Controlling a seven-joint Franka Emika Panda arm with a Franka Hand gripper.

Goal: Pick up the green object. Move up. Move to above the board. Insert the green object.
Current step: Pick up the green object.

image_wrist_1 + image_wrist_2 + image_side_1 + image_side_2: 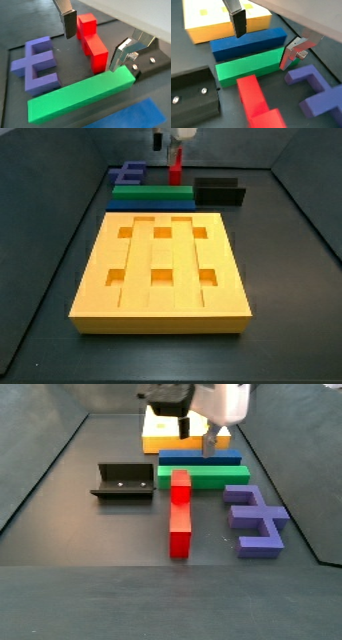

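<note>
The green object (246, 67) lies flat on the floor, its long side parallel to the blue slab (248, 42), with a gap between; it also shows in both side views (151, 190) (201, 478) and in a wrist view (80, 95). The board (160, 263), orange-yellow with six square holes, lies beyond the blue slab (178, 430). My gripper (261, 51) hangs open above the green object and the blue slab, touching neither. In a wrist view the gripper (92, 51) shows the red piece (93, 45) behind the gap. Nothing is held between the fingers (238, 24).
The red piece (179, 514) lies lengthwise on the floor, butting the green object's side. A purple branched piece (254, 519) lies beside it. The fixture (123, 481) stands at the green object's other end. Dark walls enclose the floor.
</note>
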